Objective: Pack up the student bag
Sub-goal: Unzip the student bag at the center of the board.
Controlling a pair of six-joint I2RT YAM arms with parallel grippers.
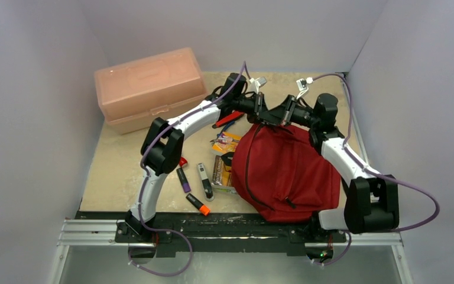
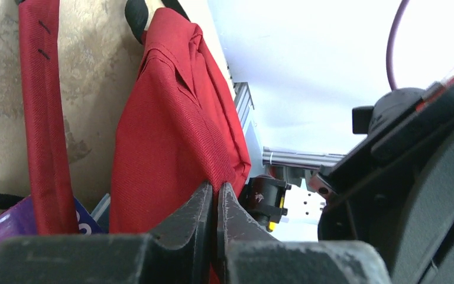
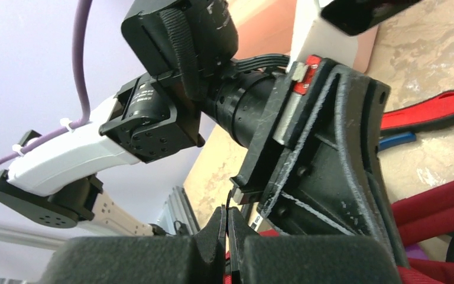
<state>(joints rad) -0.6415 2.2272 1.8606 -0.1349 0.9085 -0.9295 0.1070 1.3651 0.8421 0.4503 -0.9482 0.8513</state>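
Top external showed the student bag (image 1: pixel 289 171) centre-right, with the opening step seemingly in hand. The left end effector (image 2: pixel 215 198) was pinched shut on its fabric, and the right end effector (image 3: pixel 227 222) was closed, hold unclear. Next, probably, spreading the mouth.

The student bag (image 1: pixel 289 171) is done in dark red with black zipper lines, the box (image 1: pixel 148 89) in pale pink. Tabletop (image 1: pixel 115 171) is mottled beige, one marker (image 1: pixel 197 204) tipped orange.
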